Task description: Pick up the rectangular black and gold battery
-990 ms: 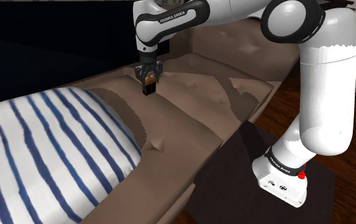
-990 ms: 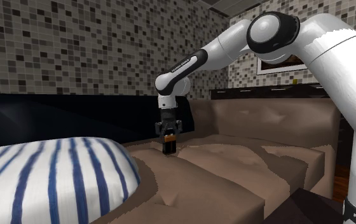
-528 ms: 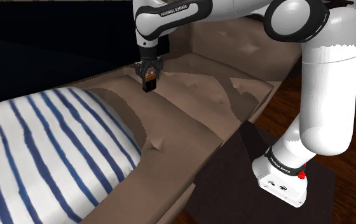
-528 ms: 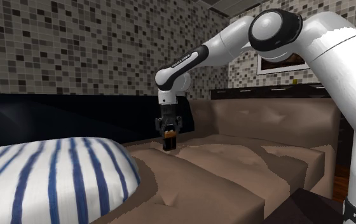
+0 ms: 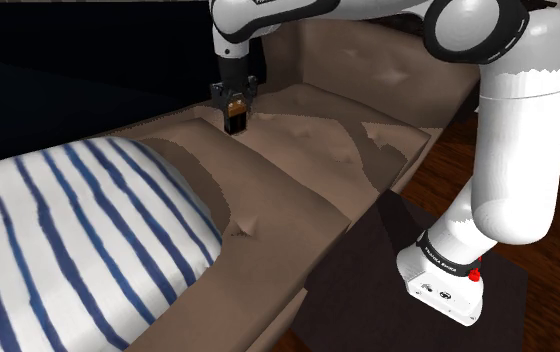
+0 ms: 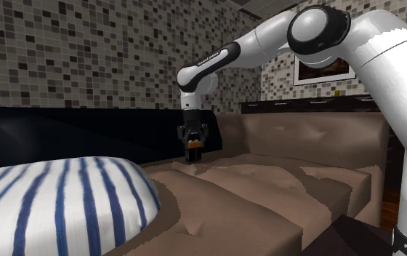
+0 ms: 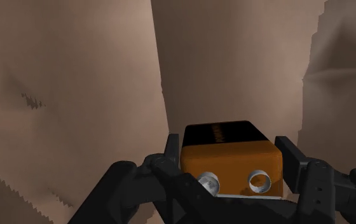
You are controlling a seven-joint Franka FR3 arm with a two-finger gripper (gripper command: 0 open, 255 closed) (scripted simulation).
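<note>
Rectangular battery (image 7: 231, 158) with an orange-gold body, a black band at the far end and two round metal terminals at the near end, next to the palm. Clasped between the two black fingers (image 7: 289, 159) of the hand (image 7: 230, 151), one finger pressed to each side face, long axis pointing down toward the bed (image 5: 298, 180). Seen from the shoulder view as a small dark block with a gold patch (image 5: 235, 114), hanging just above the bed near its far end. Looks clear of the brown cover, though the gap is hard to judge.

Likely handling: rigid, small, dense for its size, so no give under the pads. Smooth casing, probably a little slippery, so best squeezed on the flat opposite faces — as gripped now — rather than on edges or the terminal end. Not fragile. Main risk is sliding out lengthwise if the grip loosens.

Further out on the bed: a plump white pillow (image 5: 78, 240) with blue stripes at the near end, a padded brown headboard (image 6: 304, 134) at the far end. White arm (image 5: 518, 130) arching over the bed from its base beside it. Behind the bed, a wall of small grey and brown tiles (image 6: 86, 58) with a framed picture (image 6: 324, 71).
</note>
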